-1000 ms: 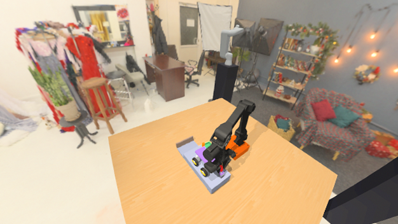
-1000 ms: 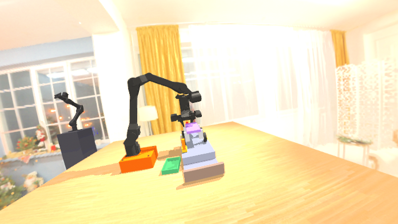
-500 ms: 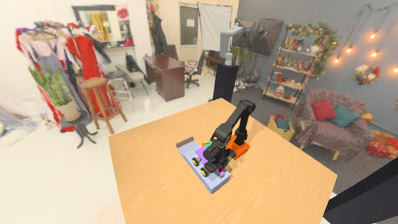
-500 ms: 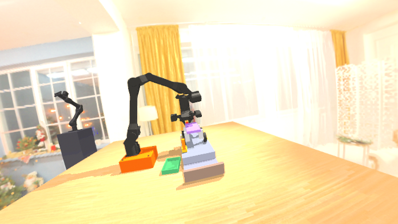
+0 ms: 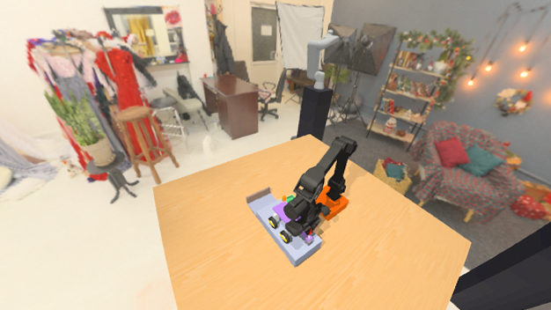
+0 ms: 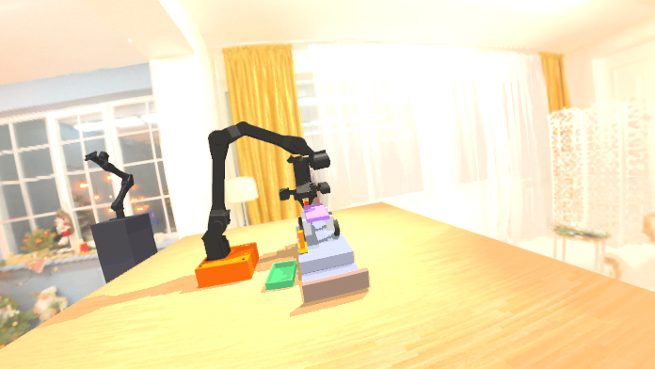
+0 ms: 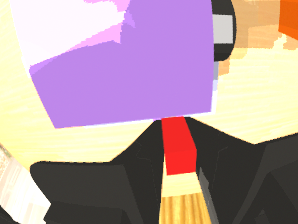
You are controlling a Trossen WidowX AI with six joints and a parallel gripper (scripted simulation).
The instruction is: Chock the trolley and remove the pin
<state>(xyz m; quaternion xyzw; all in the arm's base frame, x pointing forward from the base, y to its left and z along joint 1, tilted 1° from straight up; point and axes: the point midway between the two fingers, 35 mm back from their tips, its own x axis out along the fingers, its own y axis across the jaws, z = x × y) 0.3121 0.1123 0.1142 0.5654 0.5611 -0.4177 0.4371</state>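
The purple trolley point(image 5: 279, 211) point(image 6: 316, 213) point(image 7: 125, 85) stands on the grey-blue ramp point(image 5: 298, 256) point(image 6: 329, 255). My gripper point(image 5: 309, 234) point(image 6: 306, 203) point(image 7: 177, 145) is shut on the red head of the stop pin point(image 7: 180, 152), at the trolley's uphill end. The pin's lower part is hidden. The yellow chock with its orange handle point(image 5: 284, 198) point(image 6: 301, 239) stands on the ramp by the downhill side of a wheel on the arm's side; whether it touches the wheel cannot be told. The green tray point(image 5: 290, 198) point(image 6: 282, 273) lies beside the ramp, empty.
The ramp's low end has a brown end wall point(image 5: 258, 194) point(image 6: 336, 286). The arm's orange base point(image 5: 336, 205) point(image 6: 227, 270) is on the tray's side of the ramp. The wooden table point(image 5: 227, 248) point(image 6: 447, 292) carries them all.
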